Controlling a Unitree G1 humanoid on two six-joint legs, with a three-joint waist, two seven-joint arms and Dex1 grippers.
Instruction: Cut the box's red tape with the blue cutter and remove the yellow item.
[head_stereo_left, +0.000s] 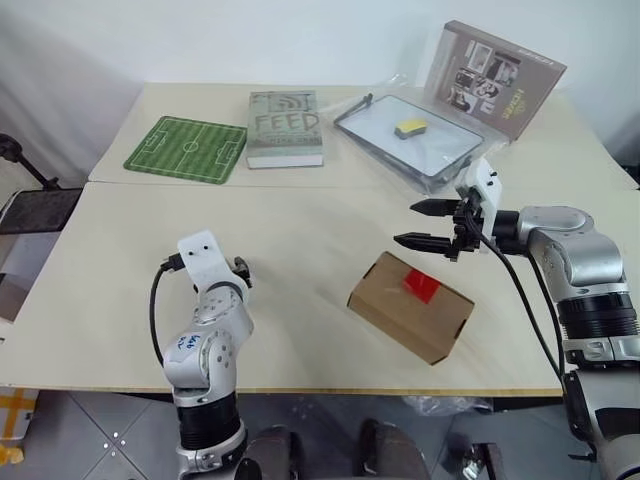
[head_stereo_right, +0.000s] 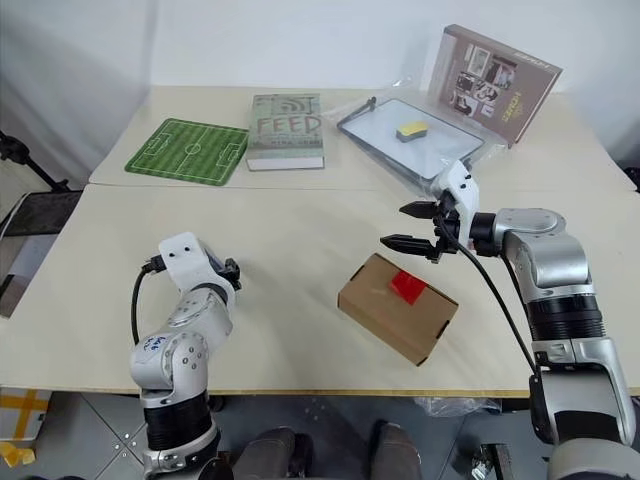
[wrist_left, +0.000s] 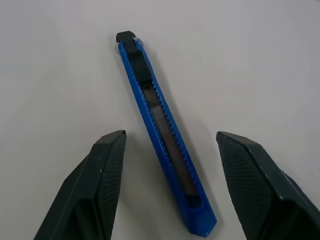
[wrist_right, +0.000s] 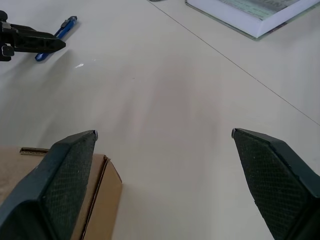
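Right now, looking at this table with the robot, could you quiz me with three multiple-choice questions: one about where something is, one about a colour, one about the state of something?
1. Where does the blue cutter lie?
A. On the table, between the left gripper's fingers
B. On top of the box
C. In the tray

2. What colour is the tape on the box?
A. Green
B. Red
C. Yellow

3. How is the right gripper?
A. Shut on the cutter
B. Open, holding nothing
C. Shut on the box

Answers:
1 A: the left wrist view shows the cutter flat on the table with a finger on each side, neither touching it.
2 B: a red patch sits on the box's top.
3 B: its two fingers stand apart above the table, beyond the box.
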